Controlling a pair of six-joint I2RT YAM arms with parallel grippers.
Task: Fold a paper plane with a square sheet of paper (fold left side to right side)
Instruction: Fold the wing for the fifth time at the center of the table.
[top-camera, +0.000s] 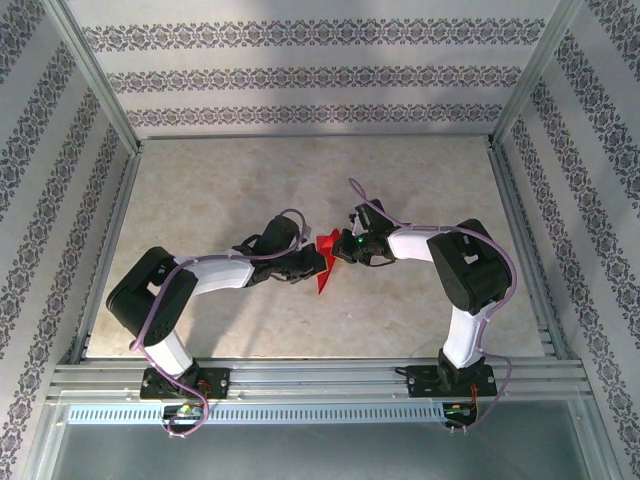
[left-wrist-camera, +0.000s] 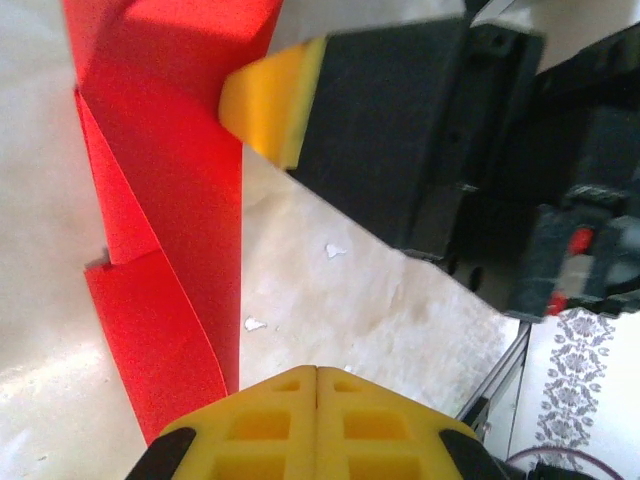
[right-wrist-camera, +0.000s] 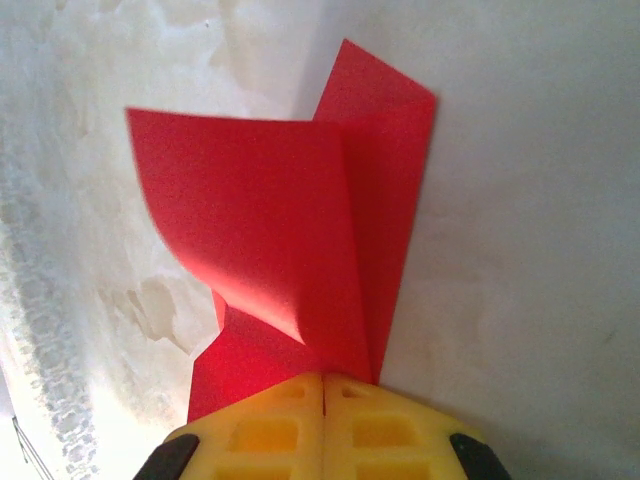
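The right gripper (right-wrist-camera: 323, 392) is holding its two yellow fingers pressed together. The red sheet of paper (right-wrist-camera: 290, 230) is coming out exactly from the line where they are meeting, so this gripper is pinching the paper at its near end. From there the sheet is spreading away in layers: one wide flap is curling over toward the left of the right wrist view, and a narrower flap with a straight crease is lying behind it and ending in a sharp corner. The left gripper (left-wrist-camera: 317, 388) is also holding its yellow fingers shut tight, with no gap between them. The paper is lying just beside its left finger, and its lower edge is passing behind that finger, but it is not possible to tell if this gripper is pinching any of it. In the left wrist view the paper is showing as a long folded strip with a step in its left edge, and a yellow pad (left-wrist-camera: 265, 100) of the right gripper is touching the strip's right edge near the top. Seen from above, both grippers are meeting near the middle of the pale marbled counter (top-camera: 200, 200), and the folded paper is sitting between them as a small pointed shape. Walls (top-camera: 300, 80) with bands of dark pattern are standing around the counter.
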